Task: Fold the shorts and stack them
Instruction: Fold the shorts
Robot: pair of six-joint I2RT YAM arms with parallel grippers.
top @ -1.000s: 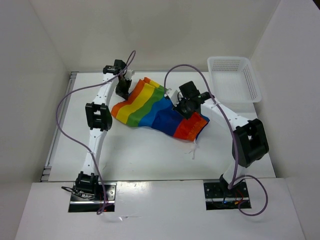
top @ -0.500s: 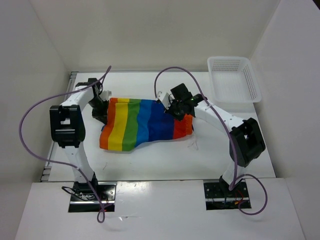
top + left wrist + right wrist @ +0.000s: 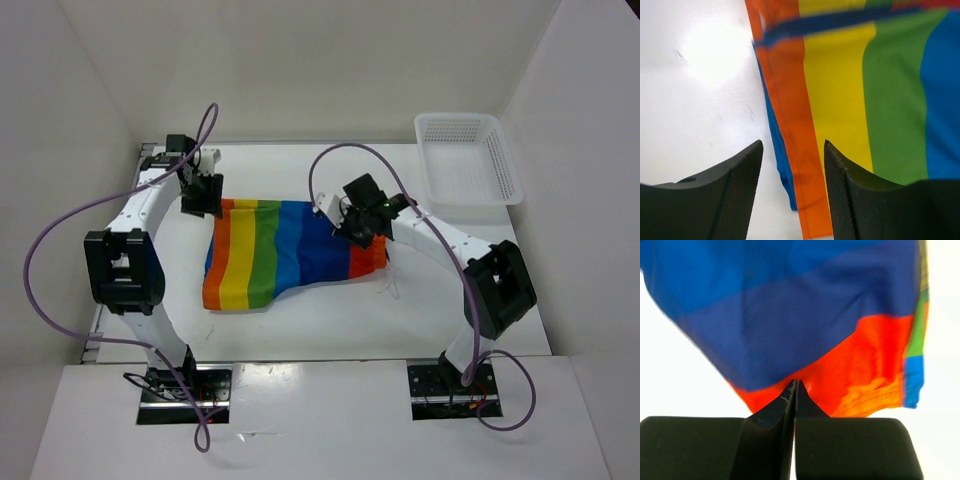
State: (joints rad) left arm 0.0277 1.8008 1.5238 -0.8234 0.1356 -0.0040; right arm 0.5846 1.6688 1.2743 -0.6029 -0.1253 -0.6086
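Note:
The rainbow-striped shorts [image 3: 285,250] lie spread on the white table, orange edge to the left and red waistband to the right. My left gripper [image 3: 202,196] hovers open at their far left corner. In the left wrist view the left gripper [image 3: 792,145] straddles the orange hem [image 3: 790,100] without touching it. My right gripper [image 3: 357,226] sits over the blue and red stripes. In the right wrist view the right gripper [image 3: 795,383] is shut, its tips pinching the red cloth of the shorts [image 3: 790,315]. A white drawstring [image 3: 390,287] trails at the right edge.
A white mesh basket [image 3: 470,160] stands at the back right corner of the table. White walls close in on the left, back and right. Purple cables loop above both arms.
Both arms carried the shorts to the left and laid them out flatter. The left gripper then opened, let go of the orange edge and drew back slightly. The right gripper stayed shut.

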